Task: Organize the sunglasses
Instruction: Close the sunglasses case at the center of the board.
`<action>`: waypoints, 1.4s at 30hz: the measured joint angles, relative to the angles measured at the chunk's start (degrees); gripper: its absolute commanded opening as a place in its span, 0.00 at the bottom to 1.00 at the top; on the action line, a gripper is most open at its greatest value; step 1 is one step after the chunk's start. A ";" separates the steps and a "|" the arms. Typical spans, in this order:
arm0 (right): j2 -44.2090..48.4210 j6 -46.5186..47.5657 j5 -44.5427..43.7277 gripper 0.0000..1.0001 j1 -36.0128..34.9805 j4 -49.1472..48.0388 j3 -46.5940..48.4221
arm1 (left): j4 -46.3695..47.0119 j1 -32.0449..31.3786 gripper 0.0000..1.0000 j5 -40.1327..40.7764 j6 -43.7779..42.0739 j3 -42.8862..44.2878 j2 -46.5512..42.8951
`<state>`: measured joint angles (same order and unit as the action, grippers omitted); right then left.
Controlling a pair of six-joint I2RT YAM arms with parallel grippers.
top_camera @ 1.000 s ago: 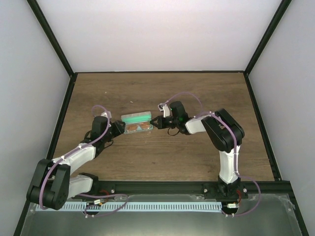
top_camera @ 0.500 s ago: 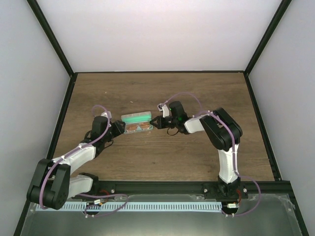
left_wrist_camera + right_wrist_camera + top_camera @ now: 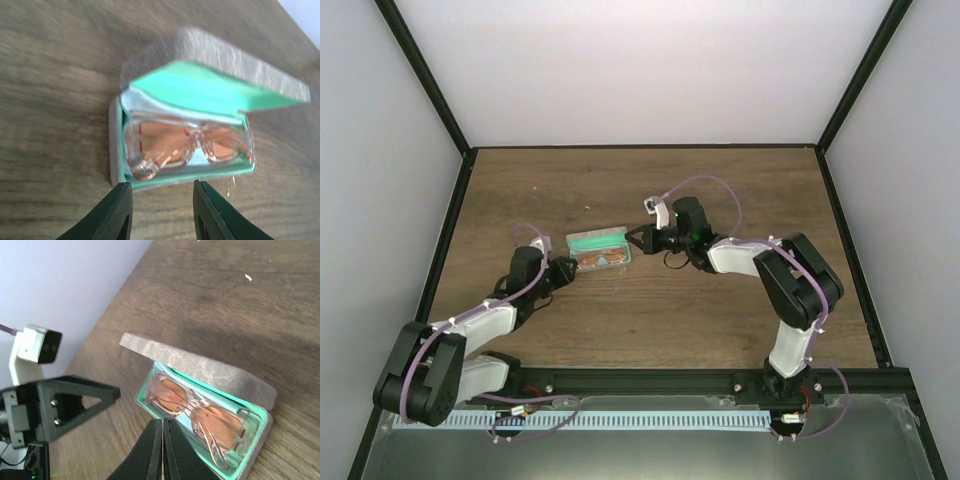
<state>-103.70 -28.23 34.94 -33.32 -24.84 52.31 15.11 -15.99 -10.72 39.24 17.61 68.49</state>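
Note:
The sunglasses (image 3: 185, 147), with a thin red-tinted frame and orange lenses, lie folded inside the open grey case (image 3: 225, 55) with green lining. In the top view, the case (image 3: 597, 240) sits mid-table with the sunglasses (image 3: 602, 262) in its near half. My left gripper (image 3: 161, 192) stands open just short of the case's near edge, with only bare wood between its fingers. My right gripper (image 3: 162, 424) is shut on nothing and hovers at the case's right end, just above the sunglasses (image 3: 200, 412). From above, the left gripper (image 3: 560, 272) and right gripper (image 3: 638, 238) flank the case.
A pale blue cloth (image 3: 145, 105) lies under the glasses inside the case. The lid (image 3: 200, 367) stands tilted up on the far side. The left gripper's fingers (image 3: 75, 400) show in the right wrist view. Dark frame rails (image 3: 650, 147) edge the wooden table.
My left gripper has drawn back a little from the case's left end and narrowed its jaws. The right gripper has lifted slightly off the case's right end as its arm swung right.

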 measured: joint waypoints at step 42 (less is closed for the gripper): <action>-17.66 9.40 -4.24 0.09 -3.17 20.41 30.03 | 15.61 -12.94 0.04 2.01 3.89 4.85 23.30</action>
<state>-121.36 -18.83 30.70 -36.49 -4.43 82.35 30.72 -28.93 -8.71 43.13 22.46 91.79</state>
